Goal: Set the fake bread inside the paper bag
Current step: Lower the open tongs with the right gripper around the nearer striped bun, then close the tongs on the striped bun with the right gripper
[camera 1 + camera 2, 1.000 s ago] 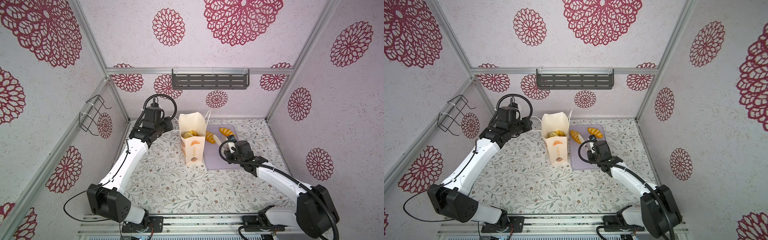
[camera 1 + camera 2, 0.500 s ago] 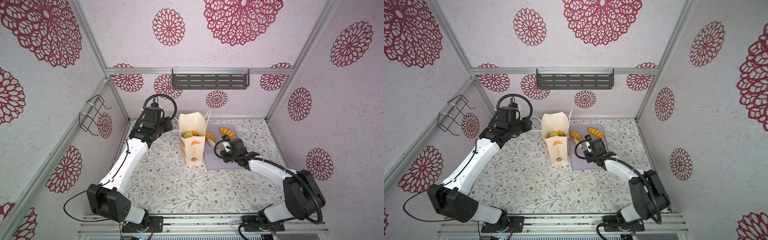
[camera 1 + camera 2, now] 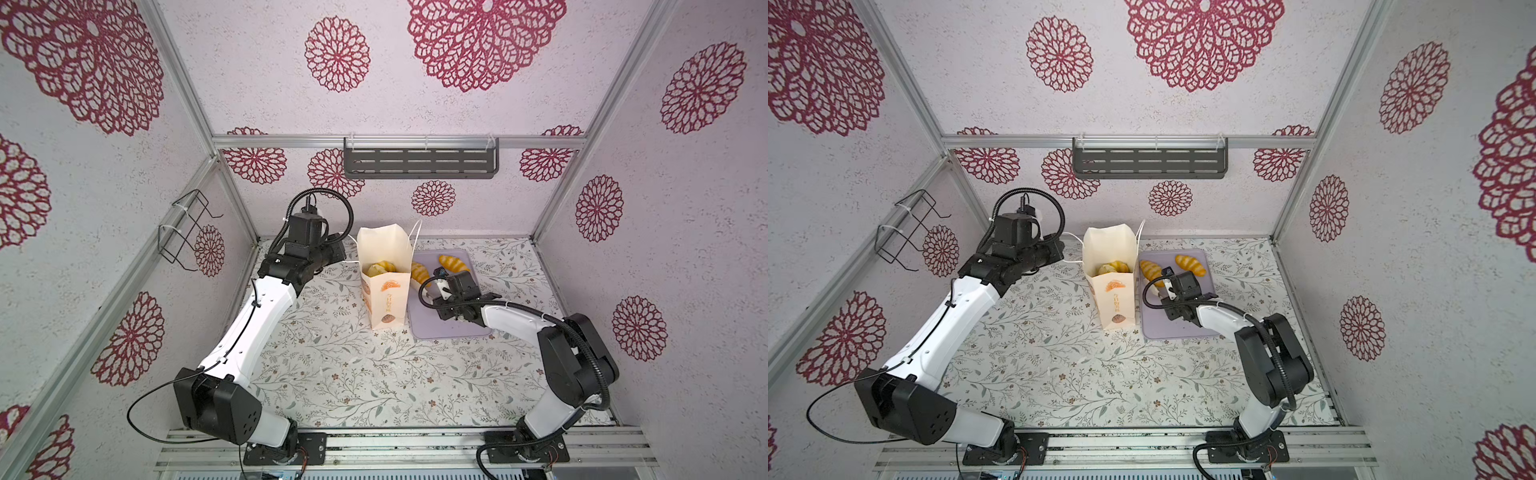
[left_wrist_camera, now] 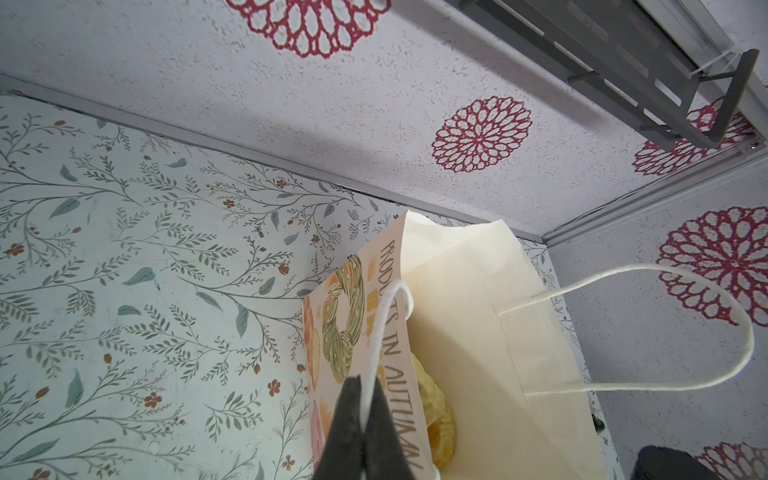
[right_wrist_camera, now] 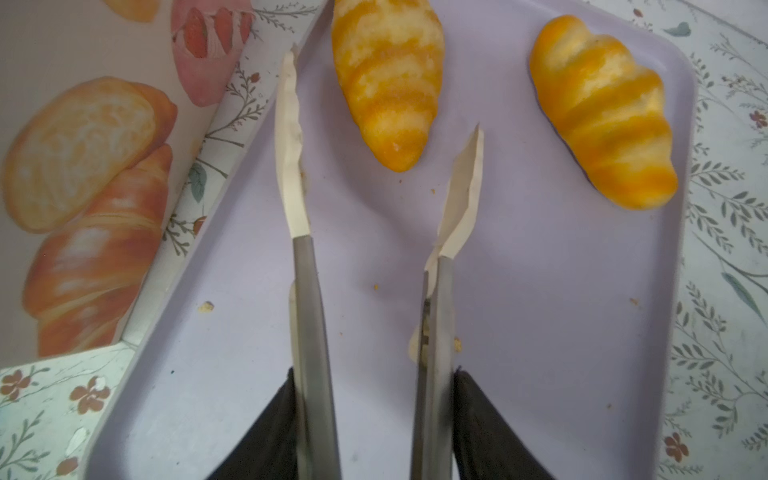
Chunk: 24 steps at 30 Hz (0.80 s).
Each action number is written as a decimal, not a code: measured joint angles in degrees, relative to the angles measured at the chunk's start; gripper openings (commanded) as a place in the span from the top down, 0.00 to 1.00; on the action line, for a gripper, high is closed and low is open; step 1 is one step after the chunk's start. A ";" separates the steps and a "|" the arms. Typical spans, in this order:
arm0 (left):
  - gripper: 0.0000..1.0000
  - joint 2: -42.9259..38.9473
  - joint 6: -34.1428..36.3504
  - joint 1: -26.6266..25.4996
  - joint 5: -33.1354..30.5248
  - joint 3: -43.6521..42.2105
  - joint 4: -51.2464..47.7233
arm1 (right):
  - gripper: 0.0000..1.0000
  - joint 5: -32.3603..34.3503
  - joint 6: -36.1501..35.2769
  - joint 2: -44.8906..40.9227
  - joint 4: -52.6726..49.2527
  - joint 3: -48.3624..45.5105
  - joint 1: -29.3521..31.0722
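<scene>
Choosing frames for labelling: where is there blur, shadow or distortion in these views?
Right wrist view: slightly soft, the right gripper blurs toward its base. Left wrist view: the left gripper is a dark, unfocused silhouette; shadow lies inside the paper bag. In both top views: even light, sharp, walls splayed by the wide angle.

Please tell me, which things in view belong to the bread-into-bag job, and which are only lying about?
Job: paper bag; its handle cord, pinched by the left end effector; striped roll beside the bag; second striped roll; breads already inside the bag; open right end effector.

Just there: lilac tray; grey wall shelf; wire rack.
</scene>
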 measured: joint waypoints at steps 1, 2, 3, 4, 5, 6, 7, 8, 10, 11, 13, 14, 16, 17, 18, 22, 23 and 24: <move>1.00 0.00 0.02 0.00 0.00 0.00 0.00 | 0.46 0.02 -0.02 0.70 -0.15 0.79 0.00; 1.00 0.00 0.02 0.00 0.00 0.00 0.00 | 0.47 0.00 -0.04 1.42 -0.28 1.62 0.00; 1.00 0.00 0.02 0.09 0.00 0.00 0.00 | 0.49 0.00 -0.07 1.90 -0.33 2.21 0.00; 1.00 0.00 0.02 0.15 0.00 0.00 0.00 | 0.51 0.00 -0.07 2.43 -0.28 2.78 0.00; 1.00 0.00 0.00 0.31 0.00 0.00 0.00 | 0.53 -0.07 -0.17 2.80 -0.28 3.17 0.00; 1.00 0.00 0.02 0.35 0.02 -0.02 0.00 | 0.55 -0.07 -0.28 3.08 -0.28 3.41 0.00; 1.00 0.00 0.00 0.39 0.02 0.00 0.00 | 0.55 -0.04 -0.35 3.30 -0.28 3.58 0.00; 1.00 0.00 0.02 0.44 0.02 0.00 0.00 | 0.55 0.00 -0.44 3.48 -0.28 3.61 0.00; 1.00 0.00 0.00 0.50 0.04 0.00 0.00 | 0.56 0.02 -0.46 3.82 -0.35 3.63 0.00; 1.00 0.00 0.02 0.57 0.04 0.00 0.00 | 0.58 0.02 -0.46 4.02 -0.44 3.69 0.00; 1.00 0.00 0.00 0.61 0.07 0.00 0.00 | 0.61 0.07 -0.48 4.42 -0.57 3.85 0.00; 1.00 0.00 0.00 0.61 0.07 0.00 0.00 | 0.63 0.13 -0.44 4.61 -0.76 4.02 -0.02; 1.00 0.00 0.00 0.63 0.07 0.00 -0.02 | 0.66 0.42 -0.44 4.90 -0.96 4.24 -0.04; 1.00 0.00 0.00 0.66 0.07 0.00 -0.02 | 0.68 0.46 -0.42 4.98 -0.98 4.28 -0.04; 1.00 0.00 0.00 0.63 0.07 -0.02 -0.02 | 0.70 0.52 -0.39 5.01 -1.05 4.35 -0.07; 1.00 0.00 0.00 0.66 0.07 0.00 0.00 | 0.80 0.39 -0.07 5.01 -2.01 5.11 -0.13; 1.00 0.00 0.00 0.66 0.09 0.00 -0.02 | 0.82 0.26 0.04 5.01 -2.21 5.25 -0.13; 1.00 0.00 0.00 0.66 0.11 0.00 -0.02 | 0.83 0.17 0.15 5.01 -2.47 5.31 -0.15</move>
